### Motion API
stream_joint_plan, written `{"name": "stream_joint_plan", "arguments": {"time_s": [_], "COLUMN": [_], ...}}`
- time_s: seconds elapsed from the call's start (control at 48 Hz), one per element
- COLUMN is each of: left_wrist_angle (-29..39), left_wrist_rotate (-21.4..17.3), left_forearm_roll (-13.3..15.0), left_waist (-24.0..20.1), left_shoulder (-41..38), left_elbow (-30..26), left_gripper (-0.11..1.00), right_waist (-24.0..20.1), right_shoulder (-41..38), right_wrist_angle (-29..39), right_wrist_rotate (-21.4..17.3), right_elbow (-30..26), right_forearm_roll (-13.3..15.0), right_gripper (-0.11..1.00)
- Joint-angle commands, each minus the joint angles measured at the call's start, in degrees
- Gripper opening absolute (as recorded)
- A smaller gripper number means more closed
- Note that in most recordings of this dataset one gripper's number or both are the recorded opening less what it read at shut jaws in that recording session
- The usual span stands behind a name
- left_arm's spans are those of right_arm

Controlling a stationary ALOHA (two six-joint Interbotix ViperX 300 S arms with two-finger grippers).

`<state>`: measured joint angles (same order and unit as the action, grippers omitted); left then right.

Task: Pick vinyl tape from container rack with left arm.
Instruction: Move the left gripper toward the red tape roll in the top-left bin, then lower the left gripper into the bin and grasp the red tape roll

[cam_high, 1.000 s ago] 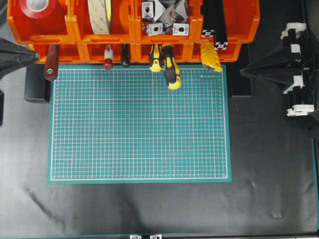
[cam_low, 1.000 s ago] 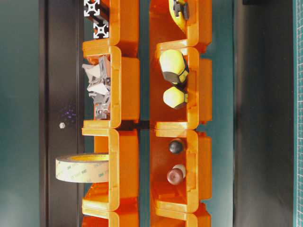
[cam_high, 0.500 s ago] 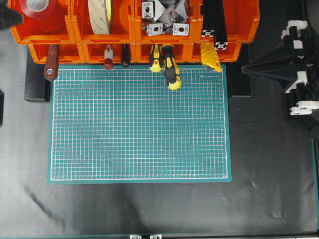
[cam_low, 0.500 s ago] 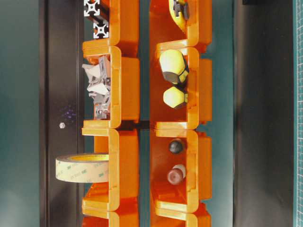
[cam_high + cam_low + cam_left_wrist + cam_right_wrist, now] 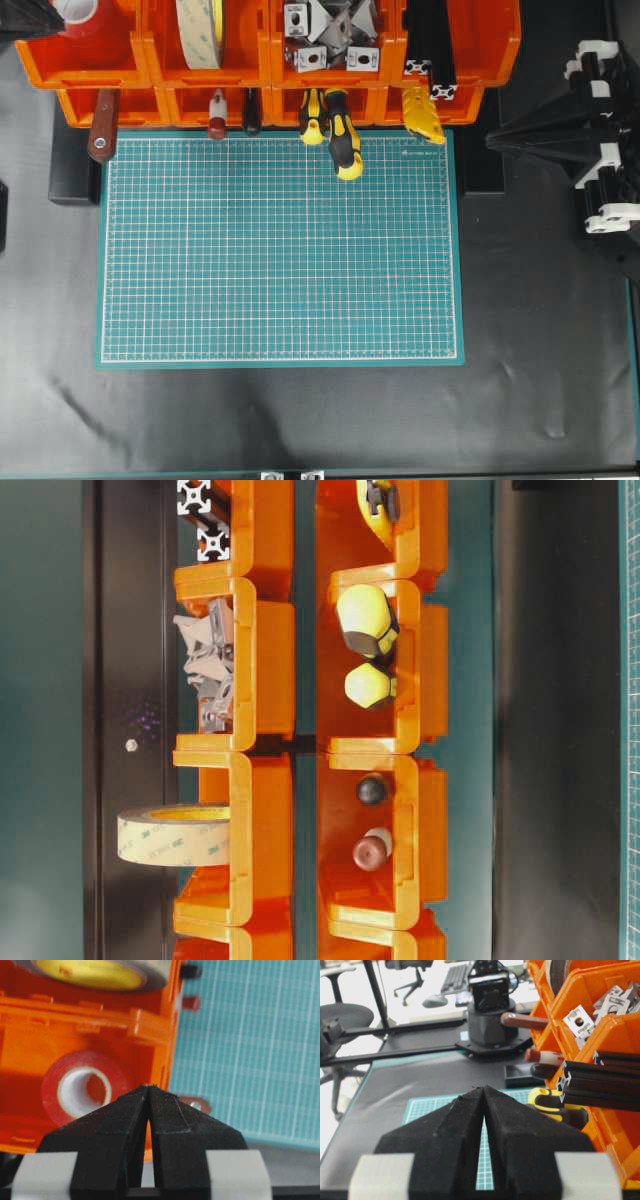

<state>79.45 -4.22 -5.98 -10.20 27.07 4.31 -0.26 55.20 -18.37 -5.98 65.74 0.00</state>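
Vinyl tape (image 5: 82, 1091): red roll w/ white core, lying flat in far-left top bin of container rack (image 5: 100, 62); in overhead view much of the roll shows near the top-left corner, partly covered by a dark arm part; not gripped.
Left hand (image 5: 149, 1091): black fingers pressed together at the tips, nothing between them; tips sit above the bin's front edge, just beside the roll in the wrist view; contact w/ roll can't be told.
Rack, top row, L to R: red roll; cream tape roll (image 5: 202, 30) standing on edge; grey metal brackets (image 5: 330, 35); black aluminium profiles (image 5: 430, 45).
Rack, lower row: brown-handled tool (image 5: 102, 125); red-tipped handle (image 5: 217, 115); black/yellow screwdrivers (image 5: 338, 130) poking out over the mat; yellow item (image 5: 423, 115).
Green cutting mat (image 5: 280, 250): gridded, lying in front of the rack on black worktop (image 5: 300, 420).
Right hand (image 5: 484, 1091): fingers together, holding nothing; parked at the right side, well apart from the rack's left bins.
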Motion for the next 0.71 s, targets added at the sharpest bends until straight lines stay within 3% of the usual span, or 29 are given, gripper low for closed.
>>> {"name": "stream_joint_plan", "arguments": {"time_s": [0.0,0.146,0.313,0.396,0.479,0.688], "left_wrist_angle": [3.43,6.77,8.88,8.7,8.26,6.15], "left_wrist_rotate": [-2.02,-5.98,-6.94,-7.12,-7.03,-6.5], "left_forearm_roll": [-0.7,-0.62,-0.7,-0.7,-0.7,-0.44], "left_waist": [-0.44,-1.76,-2.29,-3.16,-3.34,-3.34], "left_shoulder": [-2.02,-4.57,-6.06,-6.06,-6.06,-5.89], "left_elbow": [-4.39,-7.03,-8.17,-7.91,-7.21,-4.48], "left_gripper": [0.0,0.0,0.01,0.08,0.25,0.82], "right_waist": [-0.09,-0.35,-0.7,-0.7,-0.97,-1.14], "right_shoulder": [-0.26,-0.26,-0.26,-0.26,-0.26,-0.26], "right_wrist_angle": [-0.44,-0.7,-0.88,-0.35,-0.35,-0.7], "right_wrist_rotate": [-0.18,-0.18,-0.09,-0.18,-0.18,-0.18], "right_elbow": [-1.76,-1.58,-1.58,-1.41,-1.14,-0.7], "right_forearm_roll": [-0.18,-0.18,-0.18,-0.18,-0.18,-0.09], "right_gripper": [0.0,0.0,0.0,0.0,0.0,0.0]}}
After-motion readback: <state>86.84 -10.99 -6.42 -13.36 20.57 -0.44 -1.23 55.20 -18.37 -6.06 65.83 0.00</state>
